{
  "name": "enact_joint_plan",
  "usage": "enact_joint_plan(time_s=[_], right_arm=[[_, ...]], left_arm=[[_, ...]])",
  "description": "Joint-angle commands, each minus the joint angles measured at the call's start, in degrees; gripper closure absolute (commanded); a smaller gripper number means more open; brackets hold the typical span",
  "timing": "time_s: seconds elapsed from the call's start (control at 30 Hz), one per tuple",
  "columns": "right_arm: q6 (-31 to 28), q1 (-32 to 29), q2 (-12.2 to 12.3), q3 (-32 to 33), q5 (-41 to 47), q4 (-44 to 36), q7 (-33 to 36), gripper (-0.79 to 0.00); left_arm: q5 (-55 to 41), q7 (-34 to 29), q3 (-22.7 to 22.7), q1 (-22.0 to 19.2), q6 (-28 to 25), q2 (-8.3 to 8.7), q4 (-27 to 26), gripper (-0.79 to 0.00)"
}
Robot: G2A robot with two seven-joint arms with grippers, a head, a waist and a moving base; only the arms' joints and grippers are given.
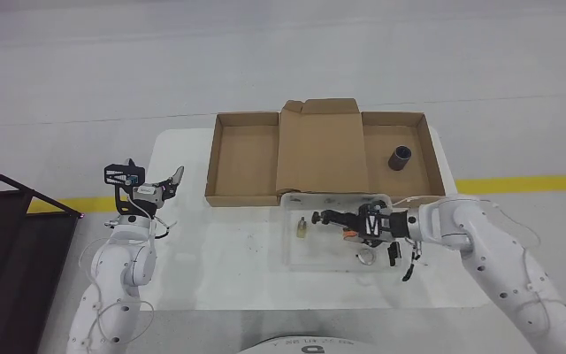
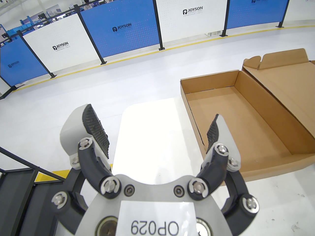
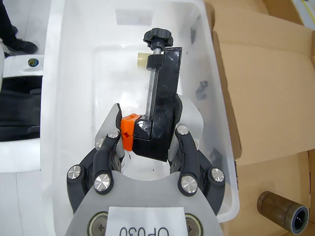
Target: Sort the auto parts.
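Note:
My right gripper is shut on a black screw clamp with an orange pad and a threaded rod, held over the clear plastic bin. In the top view the right gripper and the clamp hang above the bin in front of the cardboard box. A small cream-coloured part lies in the bin. A dark metal cylinder stands in the box's right compartment. My left gripper stands open and empty at the table's left end.
The cardboard box has a left compartment with nothing in it, and a folded flap covers its middle. A black rack stands left of the table. The table's front left is bare.

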Motion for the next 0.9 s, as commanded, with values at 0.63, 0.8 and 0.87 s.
enact_joint_plan(time_s=[0.63,0.8,0.87], right_arm=[[0.0,-12.5,4.0,14.7,0.0,9.8,-49.4,0.0],[0.0,-12.5,4.0,14.7,0.0,9.8,-49.4,0.0],[0.0,-12.5,4.0,14.7,0.0,9.8,-49.4,0.0]], left_arm=[[0.0,0.0,0.0,0.0,0.0,0.0,0.0,-0.785],[0.0,0.0,0.0,0.0,0.0,0.0,0.0,-0.785],[0.0,0.0,0.0,0.0,0.0,0.0,0.0,-0.785]])
